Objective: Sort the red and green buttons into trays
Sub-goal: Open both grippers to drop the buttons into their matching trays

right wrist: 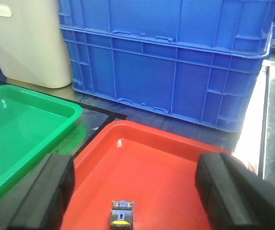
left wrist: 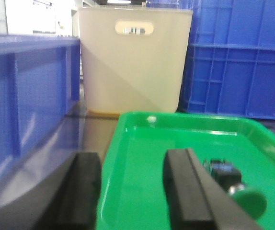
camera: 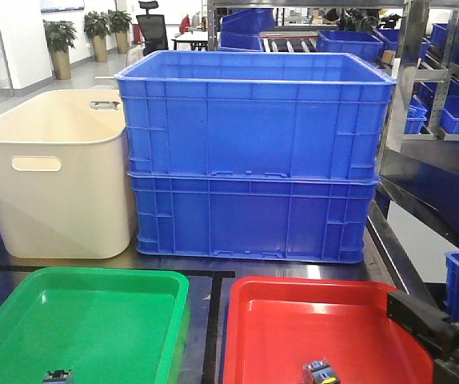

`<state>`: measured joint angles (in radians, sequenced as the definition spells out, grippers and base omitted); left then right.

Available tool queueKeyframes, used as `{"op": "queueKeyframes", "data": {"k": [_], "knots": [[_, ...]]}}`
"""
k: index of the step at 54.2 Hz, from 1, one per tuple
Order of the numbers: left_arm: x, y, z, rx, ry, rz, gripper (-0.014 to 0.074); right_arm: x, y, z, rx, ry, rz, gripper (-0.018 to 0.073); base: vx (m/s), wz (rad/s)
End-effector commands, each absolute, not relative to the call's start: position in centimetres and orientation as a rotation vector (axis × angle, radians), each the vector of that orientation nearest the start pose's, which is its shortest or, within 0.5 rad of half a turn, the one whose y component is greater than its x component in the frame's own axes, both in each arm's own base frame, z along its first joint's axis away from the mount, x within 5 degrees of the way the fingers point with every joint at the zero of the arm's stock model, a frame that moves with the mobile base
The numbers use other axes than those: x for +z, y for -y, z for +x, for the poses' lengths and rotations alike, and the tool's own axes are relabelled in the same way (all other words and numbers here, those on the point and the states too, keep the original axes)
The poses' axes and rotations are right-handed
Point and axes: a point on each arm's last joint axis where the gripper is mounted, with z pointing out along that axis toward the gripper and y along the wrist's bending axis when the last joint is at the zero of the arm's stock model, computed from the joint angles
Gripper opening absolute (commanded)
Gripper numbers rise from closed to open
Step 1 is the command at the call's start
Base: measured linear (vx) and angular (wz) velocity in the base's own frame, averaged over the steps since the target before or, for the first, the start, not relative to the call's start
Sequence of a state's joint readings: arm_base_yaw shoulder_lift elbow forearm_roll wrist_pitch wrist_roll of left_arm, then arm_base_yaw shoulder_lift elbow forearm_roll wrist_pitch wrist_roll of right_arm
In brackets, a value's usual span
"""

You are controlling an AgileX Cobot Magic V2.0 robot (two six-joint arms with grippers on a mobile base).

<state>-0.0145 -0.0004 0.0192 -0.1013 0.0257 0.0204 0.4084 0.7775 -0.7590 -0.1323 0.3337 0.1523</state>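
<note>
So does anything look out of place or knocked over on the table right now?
Nothing stands out. One button lies in the red tray, another in the green tray; both trays sit flat, and the blue crates are stacked squarely.

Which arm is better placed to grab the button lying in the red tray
Right. The open right gripper hangs over the red tray with the button between its fingers; the left gripper is at the green tray.

A: Right gripper (right wrist: pixel 130 191) spread wide, one black finger (right wrist: pixel 41 199) on each side of the view, hanging over the red tray (right wrist: pixel 176 158).

B: And between them, a small dark button (right wrist: pixel 121 213) lies on the tray floor, touching neither.

A: Off its left, the green tray (right wrist: pixel 27 120). Ahead, stacked blue crates (right wrist: pixel 176 62) and a cream tub (right wrist: pixel 32 48).
</note>
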Motion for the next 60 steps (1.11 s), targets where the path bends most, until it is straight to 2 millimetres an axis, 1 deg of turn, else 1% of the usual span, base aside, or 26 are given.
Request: {"op": "queueKeyframes", "data": {"k": [1, 4, 9, 13, 15, 60], "knots": [[21.34, 0.07, 5.46, -0.063, -1.475, -0.039, 0.0271, 38.32, -6.09, 14.94, 0.283, -1.700, -0.308, 0.0564, 0.00, 0.00], [21.20, 0.11, 5.48, -0.028, -1.481, 0.004, 0.0192, 38.33, -6.09, 14.94, 0.284, -1.699, -0.308, 0.0564, 0.00, 0.00], [21.22, 0.22, 5.41, -0.003, -1.463, 0.057, 0.0088, 38.27, -6.08, 14.94, 0.282, -1.706, -0.309, 0.0564, 0.00, 0.00], [21.35, 0.33, 5.39, -0.014, -1.448, 0.077, 0.0008, 38.21, -6.06, 14.93, 0.280, -1.713, -0.309, 0.0564, 0.00, 0.00], [21.37, 0.37, 5.38, -0.020, -1.446, 0.082, -0.0009, 38.21, -6.06, 14.93, 0.280, -1.713, -0.309, 0.0564, 0.00, 0.00], [21.34, 0.41, 5.39, -0.024, -1.451, 0.088, -0.0007, 38.20, -6.06, 14.93, 0.280, -1.713, -0.309, 0.0564, 0.00, 0.00]]}}
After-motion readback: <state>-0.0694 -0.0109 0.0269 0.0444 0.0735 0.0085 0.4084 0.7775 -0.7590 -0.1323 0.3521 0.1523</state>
